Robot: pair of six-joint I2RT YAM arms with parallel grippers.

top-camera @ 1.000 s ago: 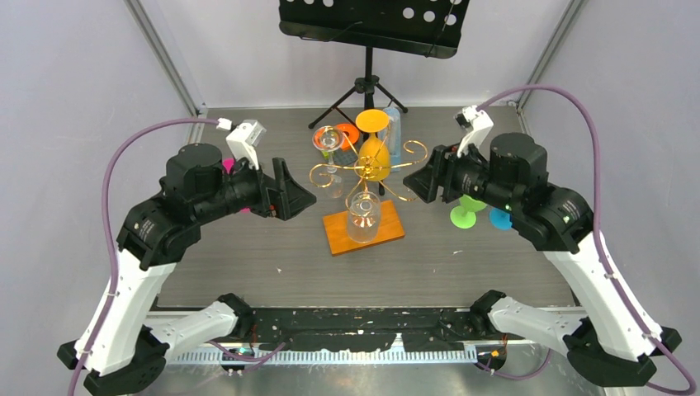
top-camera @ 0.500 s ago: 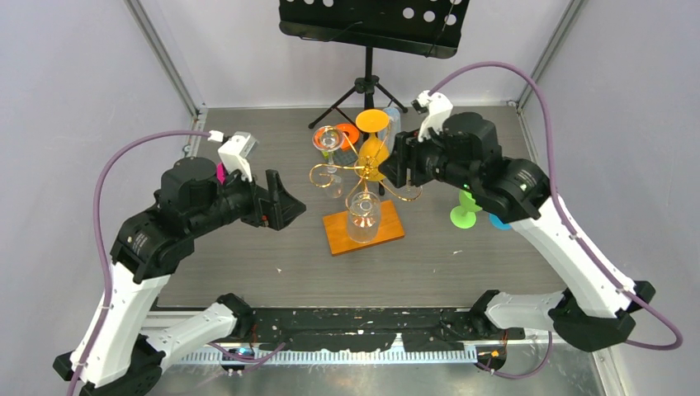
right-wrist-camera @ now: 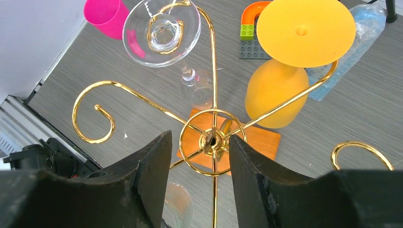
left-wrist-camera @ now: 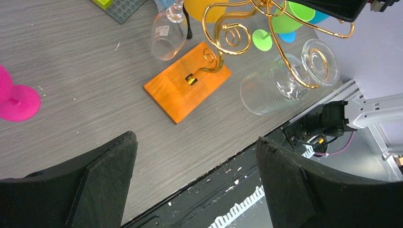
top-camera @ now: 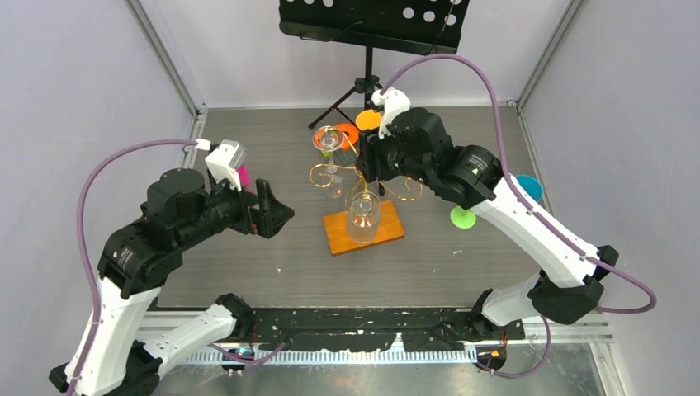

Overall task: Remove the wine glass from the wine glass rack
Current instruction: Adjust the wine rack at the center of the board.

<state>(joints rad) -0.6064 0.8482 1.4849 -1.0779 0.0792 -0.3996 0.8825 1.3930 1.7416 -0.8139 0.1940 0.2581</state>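
The right arm (top-camera: 495, 194) reaches forward and to the left over the grey wood-grain bench (top-camera: 248, 264). Its right hand (right-wrist-camera: 198, 142) is tilted well off straight down above the top of the wine glass rack (left-wrist-camera: 176, 97), a tree of thin gold wire arms with scroll ends on a flat orange wooden base at mid-bench. Its black fingers (right-wrist-camera: 142, 175) stand partly apart, one on each side of the rack's central ring, gripping nothing. The left arm (top-camera: 165, 223) is bent at the left, and the left hand (left-wrist-camera: 196, 142) gapes wide and empty, well apart from the rack. Glasses hang upside down by their feet from the wire arms: a clear wine glass (left-wrist-camera: 273, 88) at the near side, a second clear glass (right-wrist-camera: 161, 31) and a yellow-orange goblet (right-wrist-camera: 275, 95) farther back.
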